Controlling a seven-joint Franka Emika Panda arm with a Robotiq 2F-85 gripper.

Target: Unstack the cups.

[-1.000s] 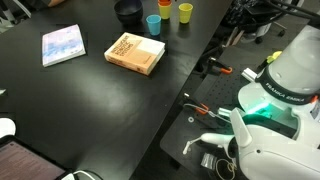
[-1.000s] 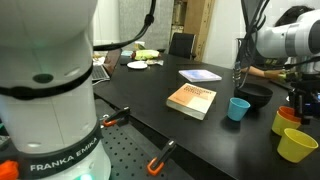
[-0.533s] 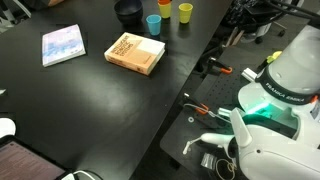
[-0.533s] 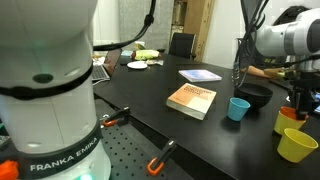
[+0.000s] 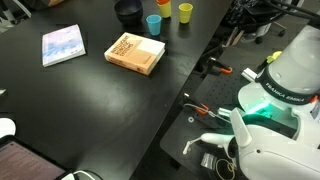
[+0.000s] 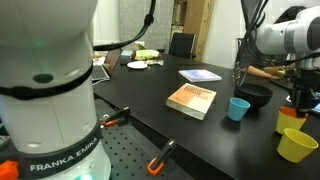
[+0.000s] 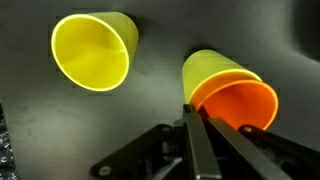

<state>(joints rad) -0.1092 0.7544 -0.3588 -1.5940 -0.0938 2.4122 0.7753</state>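
CUPS ON THE COUNTER: At the far end of the dark counter (image 5: 60,110) we see 4 cups in all. A blue cup (image 6: 238,108) stands alone beside the dark bowl (image 6: 255,96), and a lone yellow cup (image 7: 92,50) sits at the upper left of the wrist view. An orange cup (image 7: 238,105) is nested inside a second yellow cup (image 7: 215,65) at centre right.

That nested pair is, in our judgement, the 1 stack left. This would explain why the arm hangs over it at the right edge of an exterior view, and not over the 2 cups that already stand apart. All mouths face up, so the rims are the easy place to take hold.

The jaws show at the bottom centre of the wrist view, almost together with only a sliver between them, their tips at the near rim of the orange cup. We judge that they pinch its thin wall, but we cannot tell whether the yellow wall beneath is caught too.

A tan book (image 5: 135,53) lies well apart, toward the middle of the frame. The step in hand, we think, is lifting the orange cup free without dragging its yellow partner along.
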